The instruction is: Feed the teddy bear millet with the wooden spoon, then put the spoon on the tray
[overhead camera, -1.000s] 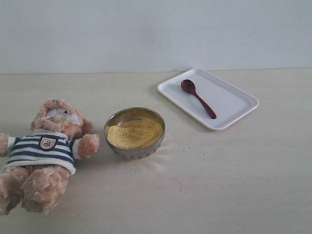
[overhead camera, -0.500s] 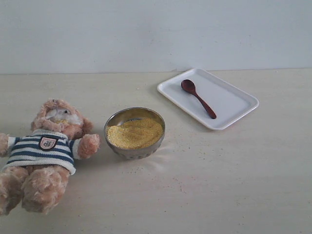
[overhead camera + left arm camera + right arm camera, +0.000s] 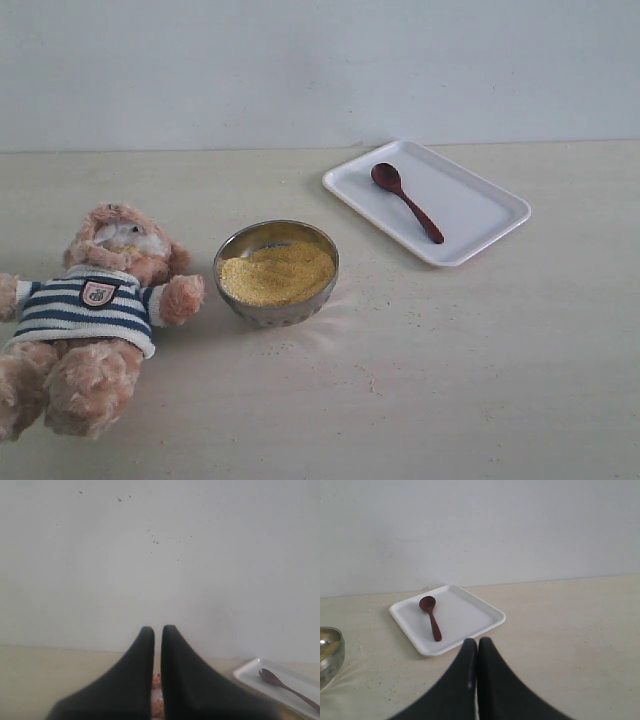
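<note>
left gripper (image 3: 157, 630), right gripper (image 3: 477, 641): pressed together, empty | wooden spoon (image 3: 433, 621) ahead of right gripper, flat on tray (image 3: 467, 611) | risk: slim glossy handle may slip the pinch

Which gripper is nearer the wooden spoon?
Right, most likely. The shut right gripper faces the tray, the wooden spoon lying ahead of it. The shut left gripper catches the spoon only at its view's edge, off to the side.

The pale table (image 3: 470, 380) bears a white tray (image 3: 467, 617) ahead of the right pincer (image 3: 477, 641), with a steel bowl (image 3: 275, 315) and teddy bear (image 3: 95, 320) farther to its left.
</note>
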